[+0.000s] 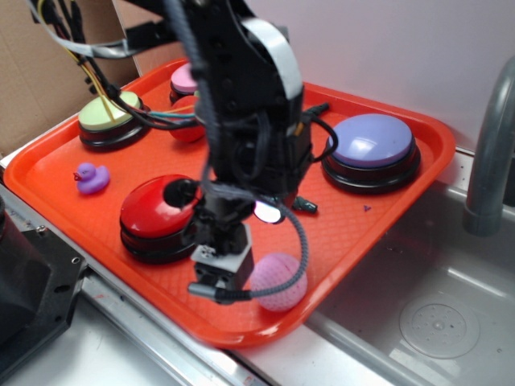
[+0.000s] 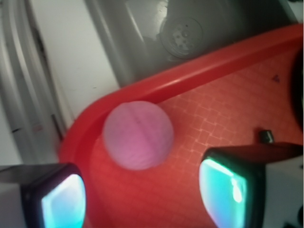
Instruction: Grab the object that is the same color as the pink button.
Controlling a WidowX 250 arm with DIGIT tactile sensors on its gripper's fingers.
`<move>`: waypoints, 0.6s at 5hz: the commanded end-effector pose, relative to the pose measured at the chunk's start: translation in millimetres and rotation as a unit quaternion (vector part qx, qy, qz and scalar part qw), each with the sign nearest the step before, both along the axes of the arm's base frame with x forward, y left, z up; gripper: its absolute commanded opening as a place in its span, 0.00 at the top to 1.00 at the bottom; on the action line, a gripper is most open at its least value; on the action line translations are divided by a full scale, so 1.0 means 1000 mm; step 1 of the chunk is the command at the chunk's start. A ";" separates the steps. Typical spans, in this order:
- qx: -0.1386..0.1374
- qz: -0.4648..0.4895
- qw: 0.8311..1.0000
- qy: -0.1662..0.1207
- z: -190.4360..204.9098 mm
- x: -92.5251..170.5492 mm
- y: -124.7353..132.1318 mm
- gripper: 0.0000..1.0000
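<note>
One small pink ball [image 2: 138, 135] sits just ahead of our gripper [image 2: 142, 192], slightly left of centre against the tray's rim [image 2: 156, 85], fingers spread and empty.

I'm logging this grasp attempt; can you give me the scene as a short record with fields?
target: pink ball, in the tray's near corner by the rim
reference: pink button, far side, partly hidden by the arm
surface: orange tray
gripper: open, above the ball, fingers not touching it
other items: red button, lavender button, yellow-green button, purple duck
</note>
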State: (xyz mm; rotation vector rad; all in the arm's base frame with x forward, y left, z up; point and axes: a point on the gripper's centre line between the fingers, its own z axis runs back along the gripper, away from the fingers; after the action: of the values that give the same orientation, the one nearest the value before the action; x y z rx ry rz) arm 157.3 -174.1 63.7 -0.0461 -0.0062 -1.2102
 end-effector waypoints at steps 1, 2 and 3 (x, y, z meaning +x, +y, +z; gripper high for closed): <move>-0.069 -0.009 0.997 0.036 -0.017 -0.007 -0.012 0.00; -0.098 -0.025 0.993 0.067 -0.022 -0.013 -0.016 0.00; -0.121 -0.020 0.989 0.082 -0.025 -0.014 -0.014 1.00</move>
State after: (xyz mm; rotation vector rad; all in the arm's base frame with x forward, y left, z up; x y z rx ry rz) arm 154.5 -190.2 32.6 -0.3602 0.0307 -1.2336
